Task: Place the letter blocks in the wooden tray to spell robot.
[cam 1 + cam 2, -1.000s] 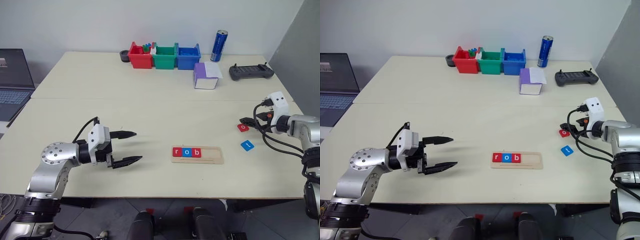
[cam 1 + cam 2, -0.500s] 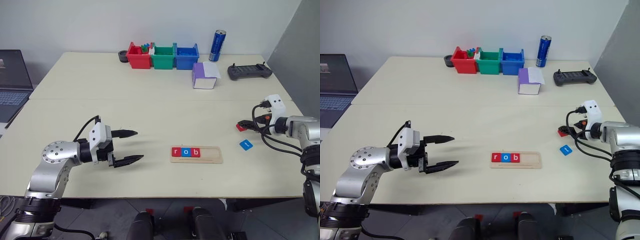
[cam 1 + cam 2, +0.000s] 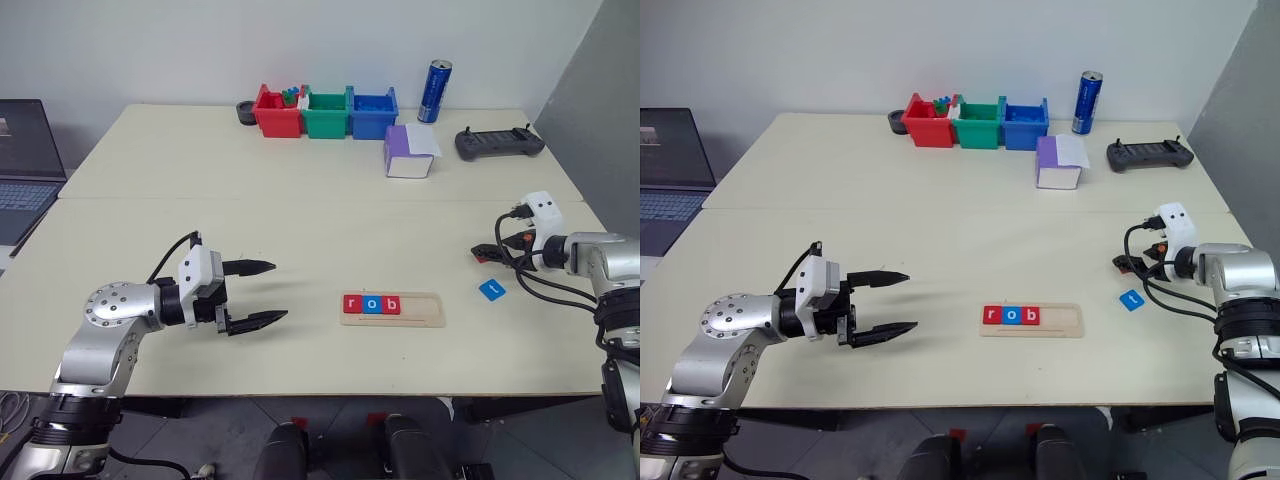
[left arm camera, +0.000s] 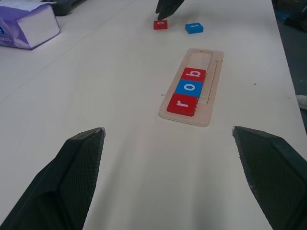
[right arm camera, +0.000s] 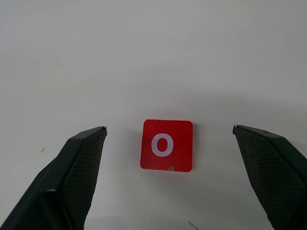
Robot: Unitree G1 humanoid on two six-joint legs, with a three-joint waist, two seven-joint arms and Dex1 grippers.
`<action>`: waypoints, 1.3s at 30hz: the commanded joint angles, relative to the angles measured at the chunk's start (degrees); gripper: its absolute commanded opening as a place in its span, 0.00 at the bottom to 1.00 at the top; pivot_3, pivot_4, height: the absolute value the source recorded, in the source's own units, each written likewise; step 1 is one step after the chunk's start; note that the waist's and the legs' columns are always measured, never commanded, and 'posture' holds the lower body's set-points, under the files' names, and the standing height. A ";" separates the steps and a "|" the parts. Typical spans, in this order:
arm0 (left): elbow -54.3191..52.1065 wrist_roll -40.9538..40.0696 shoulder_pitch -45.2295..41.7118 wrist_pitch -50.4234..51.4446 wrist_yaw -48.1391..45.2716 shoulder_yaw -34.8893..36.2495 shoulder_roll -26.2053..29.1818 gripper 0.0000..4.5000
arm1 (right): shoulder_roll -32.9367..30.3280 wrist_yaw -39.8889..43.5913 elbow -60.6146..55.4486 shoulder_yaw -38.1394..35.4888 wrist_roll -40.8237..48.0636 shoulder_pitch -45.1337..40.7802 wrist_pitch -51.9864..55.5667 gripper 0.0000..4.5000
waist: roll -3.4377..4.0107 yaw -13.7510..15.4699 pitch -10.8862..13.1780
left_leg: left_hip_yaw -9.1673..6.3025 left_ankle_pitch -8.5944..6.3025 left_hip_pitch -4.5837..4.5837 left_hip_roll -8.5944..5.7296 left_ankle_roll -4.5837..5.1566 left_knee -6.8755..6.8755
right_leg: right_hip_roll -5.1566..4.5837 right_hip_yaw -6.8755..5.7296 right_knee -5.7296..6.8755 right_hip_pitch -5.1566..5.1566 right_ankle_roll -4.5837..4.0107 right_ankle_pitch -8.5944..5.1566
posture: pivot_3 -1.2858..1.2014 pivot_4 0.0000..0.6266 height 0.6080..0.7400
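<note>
The wooden tray lies near the table's front, right of centre. It holds a red r, a blue o and a red b at its left end; its right part is bare. A red o block lies flat on the table to the right, and my right gripper hangs open just over it, a finger on each side. A blue block lies beside it, nearer the front. My left gripper hovers open over the table, left of the tray, holding nothing.
Red, green and blue bins stand in a row at the back, with a blue can to their right. A white-and-purple box and a black controller sit at back right. A laptop is at far left.
My right gripper has tipped down slightly over the red o block, which it now largely covers in the head views. The left arm has kept still.
</note>
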 commanded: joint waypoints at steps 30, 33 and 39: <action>-1.50 -0.59 -1.63 0.58 -0.20 0.15 0.32 1.00 | -3.47 -1.67 -27.43 -1.45 -1.05 5.89 13.50 0.32 | 0.05 0.07 0.02 | -0.03 0.00 -0.04 0.00 0.00 0.00 | 0.01 -0.01 0.01 -0.04 0.02 0.04 | 0.52 0.24 1.00; -0.38 -0.13 -2.20 0.10 -0.75 -0.41 -0.09 1.00 | -4.11 -3.21 -39.11 -3.68 1.87 9.73 22.04 0.32 | 0.04 0.12 0.01 | -0.06 0.00 -0.04 0.00 0.00 -0.02 | 0.01 -0.04 0.00 -0.05 -0.02 0.00 | 0.52 0.24 1.00; 2.30 0.61 -4.11 -1.25 -2.09 -2.49 -1.67 1.00 | 0.01 -8.95 -61.06 -11.63 5.50 19.86 39.92 0.32 | 0.02 0.26 0.00 | -0.07 0.00 -0.07 0.00 0.00 0.01 | 0.00 -0.04 -0.01 -0.03 -0.01 0.00 | 0.52 0.24 1.00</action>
